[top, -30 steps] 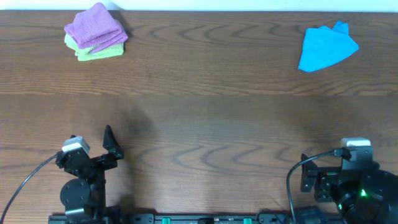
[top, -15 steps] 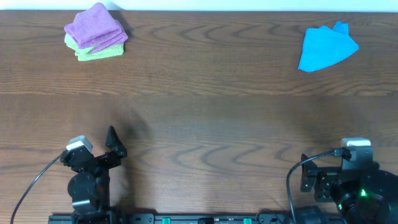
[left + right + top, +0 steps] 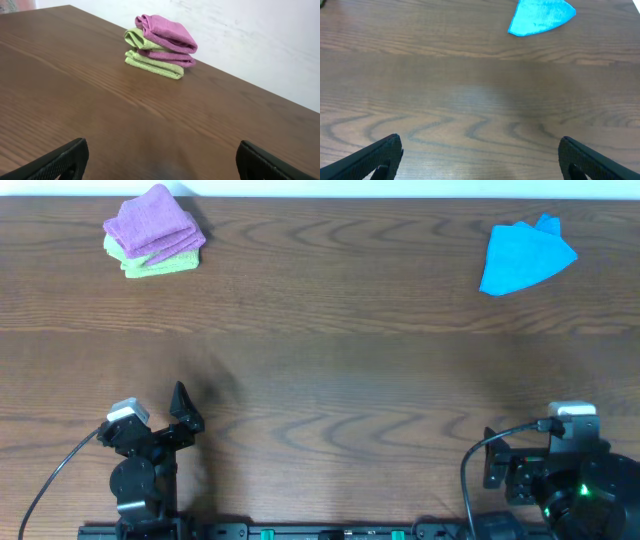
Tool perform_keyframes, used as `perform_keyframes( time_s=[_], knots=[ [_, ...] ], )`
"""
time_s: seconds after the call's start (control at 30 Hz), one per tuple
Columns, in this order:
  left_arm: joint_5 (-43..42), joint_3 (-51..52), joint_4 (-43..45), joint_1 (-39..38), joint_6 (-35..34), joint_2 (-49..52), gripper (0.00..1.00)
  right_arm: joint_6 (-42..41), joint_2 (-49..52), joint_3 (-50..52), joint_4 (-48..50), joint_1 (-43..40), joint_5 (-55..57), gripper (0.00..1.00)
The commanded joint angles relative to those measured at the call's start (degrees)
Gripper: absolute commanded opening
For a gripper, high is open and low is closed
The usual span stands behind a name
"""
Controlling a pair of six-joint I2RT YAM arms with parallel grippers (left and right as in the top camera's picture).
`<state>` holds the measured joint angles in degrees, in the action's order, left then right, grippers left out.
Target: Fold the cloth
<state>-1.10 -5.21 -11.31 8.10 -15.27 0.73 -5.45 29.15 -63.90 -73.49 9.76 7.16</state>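
We find the cloth (image 3: pixel 152 222) already folded, lying atop the lime-green cloths (image 3: pixel 160 266) at 11 o'clock on the table (image 3: pixel 330 350). The left gripper (image 3: pixel 160 167) at 7 o'clock and the right gripper (image 3: pixel 480 160) at 5 o'clock stand with jaws apart, empty. We judge the folding complete; the next move calls only for verifying the stack.

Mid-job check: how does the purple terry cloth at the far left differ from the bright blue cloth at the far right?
The purple terry cloth is folded into a thick bundle, while the bright blue cloth lies flatter, in a fan-like shape. The purple terry cloth sits on top of a stack with lime-green folded cloths; the bright blue cloth lies alone, straight on the brown wooden table. Both lie near the table's far edge.
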Motion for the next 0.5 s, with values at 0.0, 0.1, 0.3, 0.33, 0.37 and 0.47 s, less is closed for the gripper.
perform_keyframes(
  time_s=[0.0, 0.1, 0.3, 0.33, 0.37, 0.47],
  knots=[
    [0.2, 1.9, 0.0, 0.1, -0.6, -0.5, 0.95, 0.4, 0.0, 0.1, 0.0, -0.4, 0.3, 0.99],
    [1.9, 1.9, 0.0, 0.1, 3.6, -0.4, 0.95, 0.3, 0.0, 0.1, 0.0, -0.4, 0.3, 0.99],
    [3.0, 1.9, 0.1, 0.1, 11.9, -0.4, 0.95, 0.4, 0.0, 0.1, 0.0, -0.4, 0.3, 0.99],
    [3.0, 1.9, 0.0, 0.1, 11.9, -0.4, 0.95, 0.4, 0.0, 0.1, 0.0, -0.4, 0.3, 0.99],
    [3.0, 1.9, 0.0, 0.1, 11.9, -0.4, 0.95, 0.4, 0.0, 0.1, 0.0, -0.4, 0.3, 0.99],
    [3.0, 1.9, 0.0, 0.1, 11.9, -0.4, 0.95, 0.4, 0.0, 0.1, 0.0, -0.4, 0.3, 0.99]
  ],
)
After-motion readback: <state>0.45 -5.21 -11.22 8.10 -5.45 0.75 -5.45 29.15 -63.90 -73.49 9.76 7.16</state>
